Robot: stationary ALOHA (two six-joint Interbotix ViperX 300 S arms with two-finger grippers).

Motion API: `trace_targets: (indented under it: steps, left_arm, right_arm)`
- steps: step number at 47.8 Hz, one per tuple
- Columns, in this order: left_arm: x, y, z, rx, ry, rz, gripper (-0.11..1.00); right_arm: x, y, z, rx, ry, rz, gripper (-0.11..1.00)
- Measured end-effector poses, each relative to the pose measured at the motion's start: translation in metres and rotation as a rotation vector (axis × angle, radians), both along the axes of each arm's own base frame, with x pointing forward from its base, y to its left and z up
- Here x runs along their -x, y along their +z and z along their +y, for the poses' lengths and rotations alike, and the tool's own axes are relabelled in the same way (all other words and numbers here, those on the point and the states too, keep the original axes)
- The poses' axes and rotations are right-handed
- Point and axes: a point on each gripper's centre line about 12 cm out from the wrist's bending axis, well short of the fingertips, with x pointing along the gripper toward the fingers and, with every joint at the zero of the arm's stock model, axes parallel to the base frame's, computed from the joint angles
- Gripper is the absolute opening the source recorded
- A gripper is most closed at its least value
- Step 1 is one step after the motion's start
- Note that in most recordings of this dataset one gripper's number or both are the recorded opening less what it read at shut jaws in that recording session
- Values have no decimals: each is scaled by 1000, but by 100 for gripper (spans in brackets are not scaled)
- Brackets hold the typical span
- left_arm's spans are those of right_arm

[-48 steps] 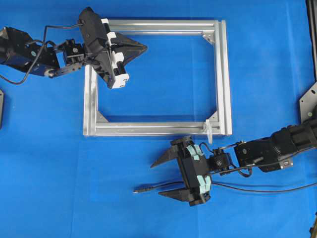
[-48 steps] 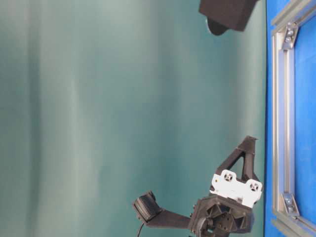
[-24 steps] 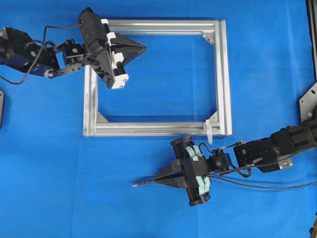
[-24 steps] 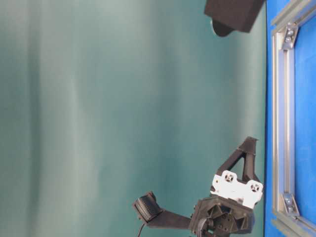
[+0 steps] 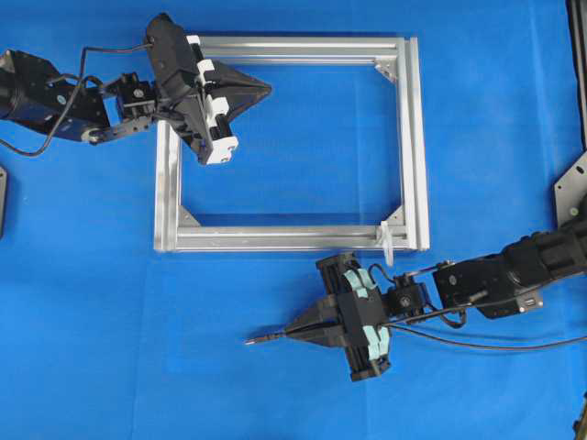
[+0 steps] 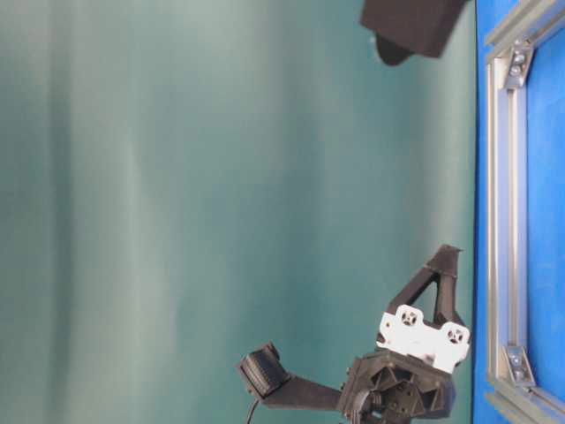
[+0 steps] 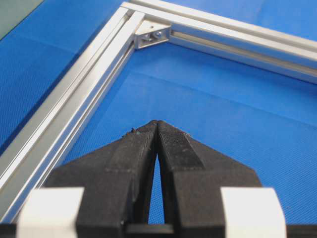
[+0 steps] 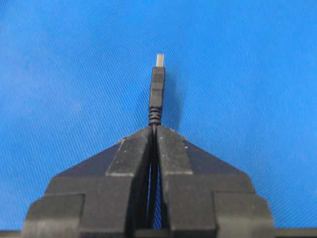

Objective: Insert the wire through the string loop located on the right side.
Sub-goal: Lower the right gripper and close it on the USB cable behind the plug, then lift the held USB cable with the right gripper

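wire (image 8: 157,94) pinched in the right gripper (image 5: 295,332); left gripper (image 7: 157,130) closed, empty.
the wire may bend or slip, missing the tiny string loop (image 5: 387,240), mid right.

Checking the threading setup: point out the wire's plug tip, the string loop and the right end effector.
wire (image 8: 157,84): right wrist view, on the plug body.
string loop (image 5: 388,242): overhead view, on the white tab at the frame's lower right.
right end effector (image 5: 295,331): overhead view, at the closed fingertips.

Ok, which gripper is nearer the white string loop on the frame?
Right. The right gripper, shut on the wire, sits just below-left of the string loop; the left gripper hangs over the frame's far upper-left corner.
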Motion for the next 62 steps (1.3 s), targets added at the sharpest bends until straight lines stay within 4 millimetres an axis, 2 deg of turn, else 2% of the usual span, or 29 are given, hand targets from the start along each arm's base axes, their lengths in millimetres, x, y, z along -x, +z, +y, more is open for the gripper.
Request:
trace_targets:
  steps: [20, 24, 62]
  left_arm:
    - [0, 0, 0, 3, 1, -1, 0]
    - [0, 0, 0, 3, 1, -1, 0]
    - [0, 1, 0, 2, 1, -4, 0]
  right_arm:
    - [4, 55, 1, -10, 14, 9, -4]
    - [5, 60, 1, -12, 15, 7, -4]
    - [5, 60, 1, -8, 16, 15, -4]
